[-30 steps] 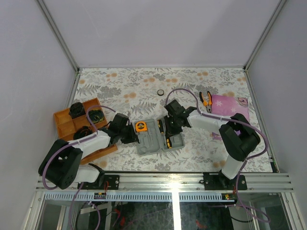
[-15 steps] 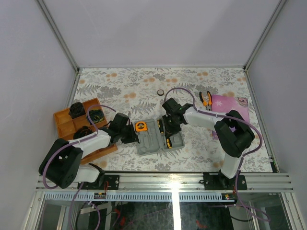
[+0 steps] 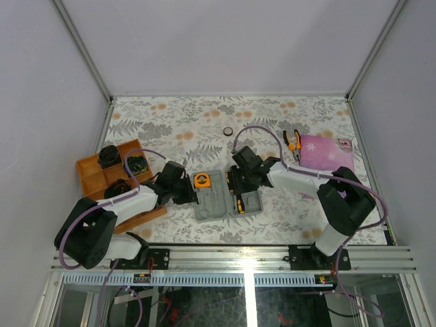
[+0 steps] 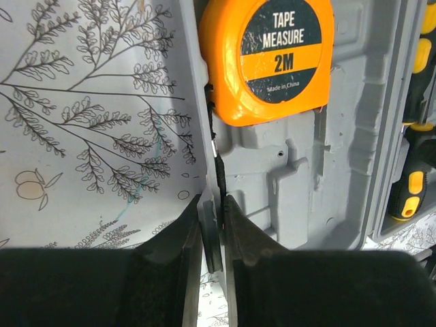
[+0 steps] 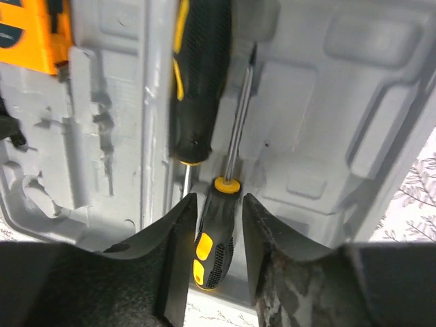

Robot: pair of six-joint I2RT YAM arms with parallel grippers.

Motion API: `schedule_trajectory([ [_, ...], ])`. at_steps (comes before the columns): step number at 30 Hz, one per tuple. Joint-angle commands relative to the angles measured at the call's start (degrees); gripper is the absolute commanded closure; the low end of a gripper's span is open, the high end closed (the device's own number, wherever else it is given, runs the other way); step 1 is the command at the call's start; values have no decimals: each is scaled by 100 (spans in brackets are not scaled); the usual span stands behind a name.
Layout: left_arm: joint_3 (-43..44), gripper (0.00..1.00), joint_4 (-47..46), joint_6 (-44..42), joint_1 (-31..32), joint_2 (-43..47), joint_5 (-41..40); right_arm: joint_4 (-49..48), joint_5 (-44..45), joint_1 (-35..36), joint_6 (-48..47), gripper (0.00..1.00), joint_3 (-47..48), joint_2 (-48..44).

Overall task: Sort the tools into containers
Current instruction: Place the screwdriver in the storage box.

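Floral table cover [image 3: 170, 122], open grey tool case [image 3: 212, 203] mid-table near the arm bases, orange tray [image 3: 87, 165] left, purple cloth [image 3: 325, 151] far right. Left gripper [image 4: 212, 228] pressed together, pinching the case's left rim, looks like it is steadying it. Right gripper [image 5: 218, 199] over the case's right half, jaws spread either side of the small screwdriver [image 5: 216, 235] handle, a sliver of gap on the right side, so not gripping. That screwdriver lies in the case, shaft pointing away from the gripper, beside the big screwdriver [image 5: 197, 75] by the hinge. Tape measure [image 4: 269, 58] seated in the left half. Left out: pliers [image 3: 293, 141], beyond and to the right of the right gripper, just beside the cloth, long axis running near-to-far; right arm clearly nearer. Tape ring [image 3: 228, 131] beyond the case, mid-table.
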State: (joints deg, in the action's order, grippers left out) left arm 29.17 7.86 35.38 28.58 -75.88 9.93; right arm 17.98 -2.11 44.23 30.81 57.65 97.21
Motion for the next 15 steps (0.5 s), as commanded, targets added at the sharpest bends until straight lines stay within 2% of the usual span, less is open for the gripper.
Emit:
schedule_trajectory([
  [1,-86,100,46,-31,113,75,26,-184,631,96,-280,57,73,-823],
  [6,-94,95,133,-15,113,215,-42,-31,1493,94,-456,50,-55,-1586],
  [10,-78,88,225,-13,115,361,-96,105,2195,52,-514,40,-333,-2137],
  [15,-137,82,258,96,113,545,-145,171,2293,-281,-464,36,-692,-2589],
])
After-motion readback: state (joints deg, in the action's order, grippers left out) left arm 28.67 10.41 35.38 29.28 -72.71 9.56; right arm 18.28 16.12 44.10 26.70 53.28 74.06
